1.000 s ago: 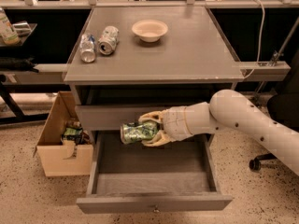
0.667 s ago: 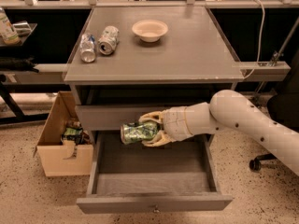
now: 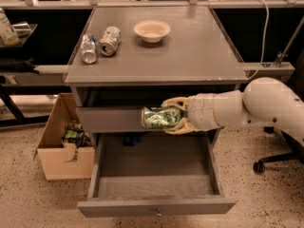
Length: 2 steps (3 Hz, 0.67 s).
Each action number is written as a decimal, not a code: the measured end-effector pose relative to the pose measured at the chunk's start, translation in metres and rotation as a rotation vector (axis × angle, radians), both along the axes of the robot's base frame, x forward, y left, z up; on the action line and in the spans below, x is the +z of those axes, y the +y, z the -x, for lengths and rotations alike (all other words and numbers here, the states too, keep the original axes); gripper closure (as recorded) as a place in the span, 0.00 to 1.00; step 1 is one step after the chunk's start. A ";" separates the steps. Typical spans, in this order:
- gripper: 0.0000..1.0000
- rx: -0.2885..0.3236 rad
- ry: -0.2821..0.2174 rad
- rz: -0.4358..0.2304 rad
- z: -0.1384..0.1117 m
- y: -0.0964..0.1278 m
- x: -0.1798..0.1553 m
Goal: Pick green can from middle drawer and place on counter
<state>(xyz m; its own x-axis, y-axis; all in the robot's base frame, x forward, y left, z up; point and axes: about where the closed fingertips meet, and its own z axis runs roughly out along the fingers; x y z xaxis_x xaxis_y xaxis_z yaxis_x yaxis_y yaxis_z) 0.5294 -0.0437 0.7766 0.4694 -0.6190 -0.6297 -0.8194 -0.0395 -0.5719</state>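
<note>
The green can (image 3: 160, 117) lies on its side in my gripper (image 3: 174, 116), whose pale fingers (image 3: 175, 102) are shut on it from the right. The can hangs in the air in front of the upper drawer and above the open middle drawer (image 3: 156, 205), which is pulled out and has a small dark blue thing showing at its back left. The counter (image 3: 190, 51) is above the can, its front edge just over my gripper. My white arm (image 3: 247, 106) reaches in from the right.
Two silver-white cans (image 3: 99, 44) lie on the counter's left part, and a pale bowl (image 3: 152, 30) stands at its back middle. A cardboard box (image 3: 64, 144) of litter sits on the floor to the left. A chair base (image 3: 273, 160) is at the right.
My gripper and the green can have risen a little and shifted slightly right, from over the open drawer to in front of the upper drawer.
</note>
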 end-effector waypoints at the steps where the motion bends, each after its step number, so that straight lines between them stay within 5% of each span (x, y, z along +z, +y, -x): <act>1: 1.00 -0.093 -0.052 0.018 -0.011 -0.041 0.040; 2: 1.00 -0.097 -0.048 0.012 -0.013 -0.042 0.041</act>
<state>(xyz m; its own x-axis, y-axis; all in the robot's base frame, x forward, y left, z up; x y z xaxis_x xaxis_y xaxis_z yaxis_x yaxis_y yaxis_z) 0.5423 -0.0857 0.8175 0.4364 -0.6703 -0.6002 -0.7916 0.0311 -0.6103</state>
